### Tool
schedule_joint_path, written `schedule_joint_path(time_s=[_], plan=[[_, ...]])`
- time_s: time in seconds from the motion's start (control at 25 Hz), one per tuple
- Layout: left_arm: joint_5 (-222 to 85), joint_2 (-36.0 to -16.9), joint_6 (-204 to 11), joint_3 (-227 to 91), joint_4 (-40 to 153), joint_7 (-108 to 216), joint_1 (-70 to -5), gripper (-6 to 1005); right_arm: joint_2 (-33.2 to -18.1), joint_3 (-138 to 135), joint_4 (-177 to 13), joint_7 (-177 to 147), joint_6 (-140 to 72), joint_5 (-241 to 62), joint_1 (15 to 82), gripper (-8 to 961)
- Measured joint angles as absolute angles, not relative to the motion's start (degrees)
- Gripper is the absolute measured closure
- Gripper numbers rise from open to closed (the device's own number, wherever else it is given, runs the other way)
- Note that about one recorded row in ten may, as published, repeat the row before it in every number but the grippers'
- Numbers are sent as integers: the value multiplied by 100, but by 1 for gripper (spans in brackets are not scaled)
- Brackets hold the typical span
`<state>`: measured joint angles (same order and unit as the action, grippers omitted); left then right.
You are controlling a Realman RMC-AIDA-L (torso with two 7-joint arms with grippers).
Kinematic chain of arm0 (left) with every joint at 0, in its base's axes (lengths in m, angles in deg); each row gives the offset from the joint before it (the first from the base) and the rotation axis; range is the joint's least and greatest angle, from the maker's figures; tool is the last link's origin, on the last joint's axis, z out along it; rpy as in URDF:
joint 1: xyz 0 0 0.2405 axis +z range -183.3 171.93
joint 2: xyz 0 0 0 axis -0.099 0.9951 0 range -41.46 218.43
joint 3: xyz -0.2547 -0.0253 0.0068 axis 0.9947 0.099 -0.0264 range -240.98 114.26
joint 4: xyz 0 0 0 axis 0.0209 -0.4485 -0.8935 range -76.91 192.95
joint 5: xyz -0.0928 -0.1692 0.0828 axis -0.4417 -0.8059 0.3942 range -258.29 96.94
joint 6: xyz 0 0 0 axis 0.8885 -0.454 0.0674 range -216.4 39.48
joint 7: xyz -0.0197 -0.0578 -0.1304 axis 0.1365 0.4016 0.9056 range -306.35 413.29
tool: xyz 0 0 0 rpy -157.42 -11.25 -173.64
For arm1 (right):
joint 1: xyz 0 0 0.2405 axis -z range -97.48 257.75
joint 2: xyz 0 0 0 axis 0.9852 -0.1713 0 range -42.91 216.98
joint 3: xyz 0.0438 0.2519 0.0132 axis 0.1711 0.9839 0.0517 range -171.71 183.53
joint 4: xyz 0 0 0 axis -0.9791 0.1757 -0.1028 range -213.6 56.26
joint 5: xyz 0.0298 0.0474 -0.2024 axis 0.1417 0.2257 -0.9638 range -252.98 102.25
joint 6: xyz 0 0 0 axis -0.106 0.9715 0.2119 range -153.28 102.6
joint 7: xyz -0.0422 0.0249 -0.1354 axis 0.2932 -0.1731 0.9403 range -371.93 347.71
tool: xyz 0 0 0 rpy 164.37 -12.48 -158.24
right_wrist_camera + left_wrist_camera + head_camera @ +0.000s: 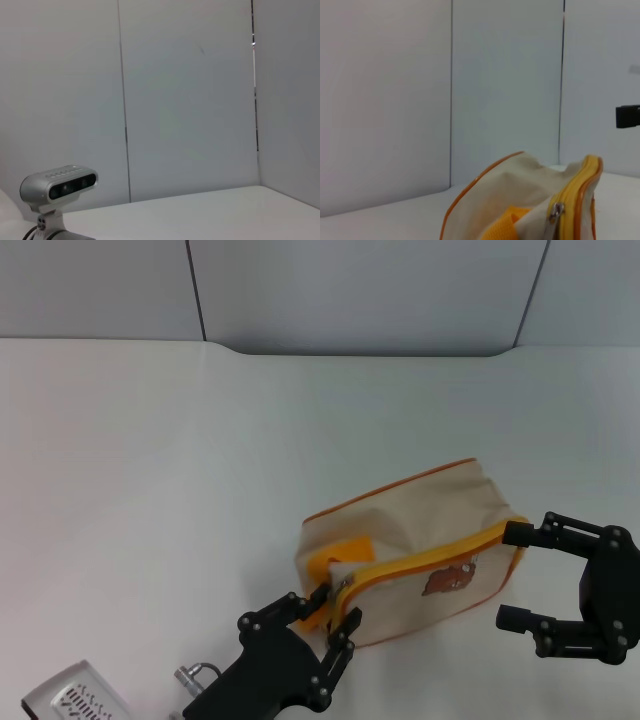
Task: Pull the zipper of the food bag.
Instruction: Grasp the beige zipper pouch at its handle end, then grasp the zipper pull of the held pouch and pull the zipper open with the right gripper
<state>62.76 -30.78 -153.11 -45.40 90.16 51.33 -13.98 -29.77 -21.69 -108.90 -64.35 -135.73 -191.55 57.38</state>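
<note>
Cream canvas, boxy in shape and edged with orange piping, makes up the food bag (410,550), which is set on the white table (150,490) just in front of the robot, slightly toward its right side. A small brown bear print (450,580) is seen on the face turned toward the robot. The yellow-orange zipper tape (430,560) is run along the bag's upper near edge, and its small silver metal pull tab (343,583) is found at the end nearest the left arm; in the left wrist view the same tab (555,212) is seen hanging beside the tape. The black left gripper (318,612) is held at that corner with its jaws spread, one finger at either side of the tab, nothing being gripped. The black right gripper (510,575) is placed at the bag's opposite end, its jaws released and set just beside the fabric, one above and one below.
</note>
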Motion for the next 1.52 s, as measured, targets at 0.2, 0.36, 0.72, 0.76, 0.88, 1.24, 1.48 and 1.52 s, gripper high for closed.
schedule_joint_path(time_s=[0.2, 0.36, 0.72, 0.76, 0.88, 1.24, 1.48, 1.52], plan=[[6266, -3078, -15316, -4545, 9019, 5175, -1510, 568, -2998, -2106, -10890, -6434, -13564, -19156, 5738, 130], [6256, -3078, -15315, -4540, 9010, 5217, -1604, 832, -3025, -2028, -10891, -6421, -13565, -19156, 5738, 129], [6287, -3078, -15691, -4514, 8784, 5578, -1849, 918, -3044, -1825, -10890, -6386, -13582, -19156, 5753, 130], [6290, -3078, -15814, -4513, 8733, 5568, -1862, 918, -3055, -1684, -10887, -6351, -13594, -19156, 5762, 130], [6306, -3078, -16401, -4450, 8435, 5497, -2006, 920, -3137, -1072, -10811, -6113, -13604, -19151, 5792, 130], [6348, -3035, -17706, -4229, 7397, 4857, -2796, 924, -3232, 329, -9395, -4728, -13187, -18366, 5947, 131], [6603, -3027, -18237, -4234, 6936, 4072, -3173, 927, -3257, 234, -7799, -2509, -12483, -18341, 5782, 131], [6609, -3027, -18294, -4244, 6905, 3919, -3200, 928, -3261, 172, -7645, -2191, -12320, -18394, 5717, 131]])
